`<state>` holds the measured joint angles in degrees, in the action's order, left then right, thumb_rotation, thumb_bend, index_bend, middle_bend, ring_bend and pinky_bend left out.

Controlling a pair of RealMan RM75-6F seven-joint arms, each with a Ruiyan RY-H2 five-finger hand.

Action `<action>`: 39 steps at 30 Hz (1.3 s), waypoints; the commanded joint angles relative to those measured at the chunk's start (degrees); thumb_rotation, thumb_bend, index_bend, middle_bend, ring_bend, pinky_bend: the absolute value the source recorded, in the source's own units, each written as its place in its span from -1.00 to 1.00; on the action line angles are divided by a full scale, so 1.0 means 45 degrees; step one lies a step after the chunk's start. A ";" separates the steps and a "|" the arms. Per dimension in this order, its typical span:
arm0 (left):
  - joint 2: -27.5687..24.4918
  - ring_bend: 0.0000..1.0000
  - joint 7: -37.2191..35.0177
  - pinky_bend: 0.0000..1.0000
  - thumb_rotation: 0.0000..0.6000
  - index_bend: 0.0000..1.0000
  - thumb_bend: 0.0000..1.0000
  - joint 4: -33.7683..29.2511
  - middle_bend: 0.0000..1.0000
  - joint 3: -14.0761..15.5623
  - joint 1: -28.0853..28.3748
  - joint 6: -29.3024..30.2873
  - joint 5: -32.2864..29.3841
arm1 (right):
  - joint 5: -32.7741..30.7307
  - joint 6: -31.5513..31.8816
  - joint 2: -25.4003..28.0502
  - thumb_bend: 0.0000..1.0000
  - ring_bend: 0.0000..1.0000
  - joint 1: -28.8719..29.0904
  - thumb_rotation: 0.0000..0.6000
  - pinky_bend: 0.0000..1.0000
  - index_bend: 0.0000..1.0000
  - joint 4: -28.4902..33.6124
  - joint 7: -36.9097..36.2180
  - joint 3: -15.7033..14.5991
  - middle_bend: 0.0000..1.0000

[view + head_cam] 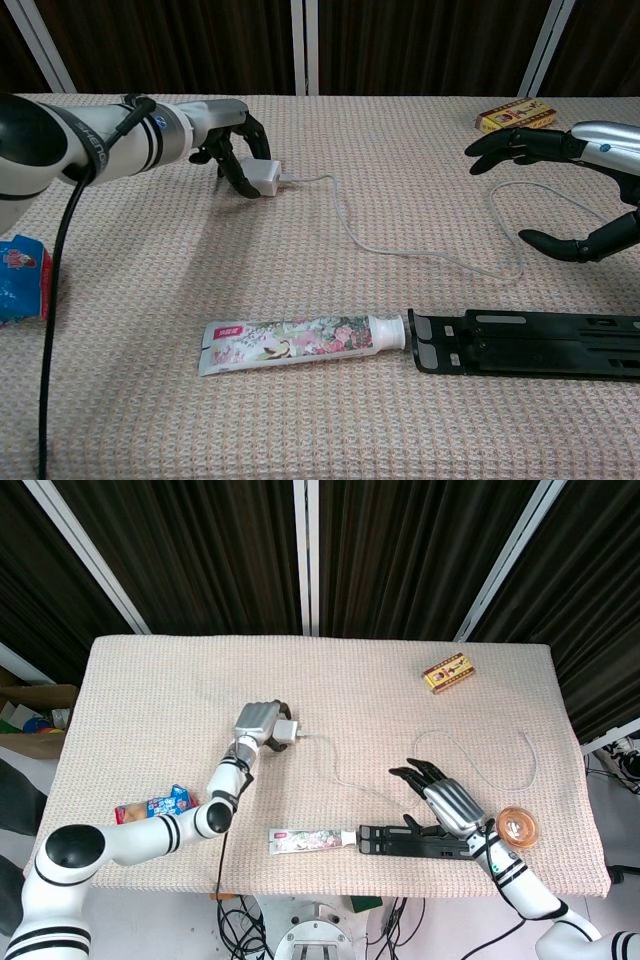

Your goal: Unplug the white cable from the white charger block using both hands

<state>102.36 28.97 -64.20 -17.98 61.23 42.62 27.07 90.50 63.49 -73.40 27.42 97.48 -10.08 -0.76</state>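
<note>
Left hand grips white charger block; right hand spread, holding nothing.

On the worktop, the charger block sits left of centre, with the left robot hand closed around it from its left side. The cable runs from the block's right side, snakes across the middle and loops toward the right edge. The right robot hand hovers with fingers spread inside that stretch, near the front right. Directly in front of it lies a flat stand, and a toothpaste tube lies end to end at its left. A snack packet lies near the front left edge. A small box sits far back on the right. A round lidded cup stands just right of the stand.
</note>
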 commanded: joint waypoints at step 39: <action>-0.2913 0.33 0.0999 0.79 1.00 0.17 -0.55 -0.7035 0.00 -0.0172 -0.0544 0.3964 0.0086 | -1.0623 -0.0082 -0.1924 -0.33 -0.52 0.3868 1.00 -0.08 -0.28 0.2906 0.8202 0.4555 -0.25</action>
<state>89.84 32.77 -94.88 -18.58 58.65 59.68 28.04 47.67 61.48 -79.48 41.10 109.78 22.12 17.19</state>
